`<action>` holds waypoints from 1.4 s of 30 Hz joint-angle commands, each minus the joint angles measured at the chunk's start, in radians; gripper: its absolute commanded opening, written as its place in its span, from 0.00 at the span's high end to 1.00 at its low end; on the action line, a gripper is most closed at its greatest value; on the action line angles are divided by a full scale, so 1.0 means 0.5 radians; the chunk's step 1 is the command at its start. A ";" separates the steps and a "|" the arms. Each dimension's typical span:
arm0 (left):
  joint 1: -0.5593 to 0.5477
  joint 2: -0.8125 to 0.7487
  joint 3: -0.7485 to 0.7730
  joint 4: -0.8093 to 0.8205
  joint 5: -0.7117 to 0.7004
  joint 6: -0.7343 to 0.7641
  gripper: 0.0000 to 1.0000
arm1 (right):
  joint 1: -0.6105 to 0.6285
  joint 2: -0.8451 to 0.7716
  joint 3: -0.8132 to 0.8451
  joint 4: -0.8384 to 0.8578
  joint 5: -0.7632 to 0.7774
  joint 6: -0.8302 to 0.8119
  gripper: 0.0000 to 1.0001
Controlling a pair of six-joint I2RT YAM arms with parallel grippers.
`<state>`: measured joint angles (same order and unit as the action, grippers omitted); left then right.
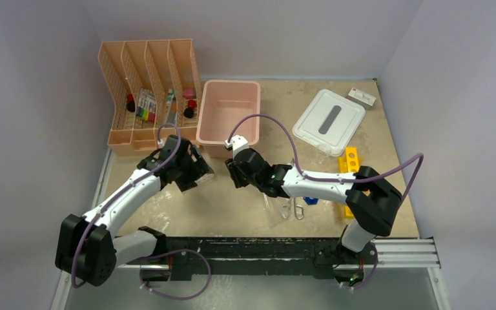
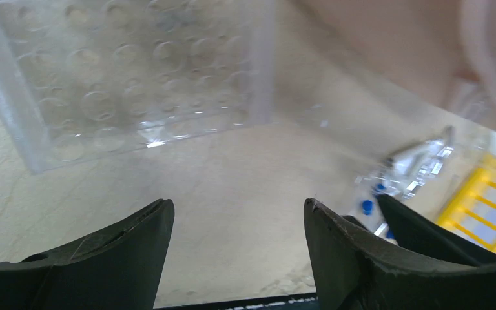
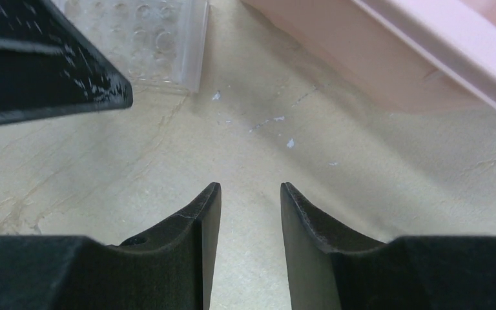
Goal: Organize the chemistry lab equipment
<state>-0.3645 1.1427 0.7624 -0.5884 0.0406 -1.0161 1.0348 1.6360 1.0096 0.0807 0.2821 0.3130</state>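
A clear plastic multi-hole tube tray (image 2: pixel 123 84) lies flat on the table just ahead of my left gripper (image 2: pixel 236 206), which is open with only bare table between its fingers. The same tray (image 3: pixel 155 39) shows beyond my right gripper (image 3: pixel 250 190), also open and empty. In the top view both grippers, left (image 1: pixel 200 173) and right (image 1: pixel 234 171), hang close together in front of the pink bin. Metal forceps (image 1: pixel 290 208) and a blue-capped tube (image 1: pixel 310 199) lie under the right arm. A yellow holed rack (image 1: pixel 349 161) sits further right. A small clear bag (image 2: pixel 420 165) lies near the rack.
The pink bin (image 1: pixel 228 111) stands just behind both grippers, its wall (image 3: pixel 394 58) close to the right one. The peach slotted organizer (image 1: pixel 148 90) is at the back left. A white lid (image 1: pixel 329 120) and a small white box (image 1: pixel 361 97) lie at the back right.
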 commanded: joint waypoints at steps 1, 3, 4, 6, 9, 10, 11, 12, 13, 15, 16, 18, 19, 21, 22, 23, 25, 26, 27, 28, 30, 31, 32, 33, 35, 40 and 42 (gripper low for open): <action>-0.023 0.088 -0.109 0.099 -0.158 -0.128 0.28 | -0.009 -0.059 -0.031 0.020 0.078 0.079 0.58; -0.023 0.173 -0.087 0.064 -0.325 -0.087 0.28 | -0.008 -0.062 -0.039 0.017 0.077 0.080 0.58; -0.023 0.214 -0.079 0.052 -0.401 -0.073 0.28 | -0.009 -0.065 -0.040 0.014 0.079 0.075 0.58; -0.022 0.305 -0.042 -0.007 -0.595 -0.060 0.28 | -0.008 -0.077 -0.037 -0.004 0.110 0.068 0.58; -0.020 0.403 0.029 -0.083 -0.839 -0.059 0.28 | -0.008 -0.108 -0.050 -0.036 0.145 0.058 0.58; -0.019 0.411 0.041 -0.102 -0.902 -0.069 0.28 | -0.009 -0.121 -0.064 -0.038 0.153 0.058 0.58; -0.019 0.418 0.052 -0.123 -0.965 -0.074 0.28 | -0.008 -0.137 -0.078 -0.038 0.162 0.058 0.58; -0.020 0.418 0.055 -0.142 -1.023 -0.071 0.28 | -0.008 -0.152 -0.091 -0.040 0.165 0.057 0.58; -0.018 0.416 0.051 -0.161 -1.076 -0.073 0.28 | -0.007 -0.164 -0.104 -0.048 0.172 0.057 0.58; -0.012 0.407 0.051 -0.196 -1.151 -0.067 0.28 | -0.008 -0.196 -0.123 -0.071 0.198 0.068 0.59; -0.009 0.402 0.050 -0.209 -1.187 -0.062 0.28 | -0.008 -0.209 -0.132 -0.088 0.211 0.075 0.59; 0.007 0.392 0.046 -0.225 -1.234 -0.038 0.29 | -0.009 -0.240 -0.158 -0.119 0.242 0.087 0.61; 0.020 0.386 0.046 -0.241 -1.254 -0.030 0.30 | -0.013 -0.257 -0.171 -0.138 0.254 0.101 0.62; 0.054 0.374 0.036 -0.265 -1.295 -0.011 0.32 | -0.024 -0.291 -0.197 -0.157 0.258 0.116 0.63; 0.077 0.366 0.029 -0.270 -1.308 -0.001 0.33 | -0.027 -0.307 -0.214 -0.158 0.265 0.125 0.63; 0.122 0.356 0.014 -0.263 -1.311 0.019 0.35 | -0.032 -0.322 -0.227 -0.158 0.267 0.134 0.63; 0.211 0.334 -0.014 -0.223 -1.279 0.063 0.37 | -0.037 -0.345 -0.244 -0.215 0.270 0.152 0.63; 0.262 0.327 -0.020 -0.200 -1.252 0.086 0.37 | -0.041 -0.352 -0.246 -0.243 0.279 0.162 0.63; 0.302 0.323 -0.022 -0.176 -1.225 0.110 0.38 | -0.044 -0.358 -0.245 -0.272 0.286 0.175 0.63; 0.341 0.320 -0.016 -0.153 -1.193 0.139 0.38 | -0.049 -0.364 -0.246 -0.300 0.291 0.188 0.63; 0.379 0.329 0.005 -0.113 -1.150 0.188 0.38 | -0.060 -0.382 -0.258 -0.352 0.293 0.221 0.64; 0.386 0.345 0.019 -0.103 -1.141 0.210 0.38 | -0.070 -0.388 -0.269 -0.375 0.287 0.236 0.65; 0.392 0.364 0.039 -0.092 -1.129 0.230 0.38 | -0.084 -0.398 -0.284 -0.402 0.275 0.257 0.65; 0.396 0.384 0.055 -0.079 -1.111 0.247 0.38 | -0.099 -0.405 -0.295 -0.425 0.263 0.274 0.66; 0.402 0.434 0.080 -0.065 -1.093 0.268 0.38 | -0.127 -0.426 -0.311 -0.479 0.255 0.311 0.69; 0.414 0.496 0.114 -0.041 -1.108 0.306 0.38 | -0.174 -0.486 -0.318 -0.677 0.310 0.397 0.77; 0.423 0.517 0.142 -0.050 -1.121 0.316 0.38 | -0.187 -0.510 -0.336 -0.753 0.303 0.440 0.78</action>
<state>-0.1692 1.3792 0.7887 -0.6430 -0.5152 -0.8936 0.9527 1.4284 0.8520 -0.2035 0.4030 0.4683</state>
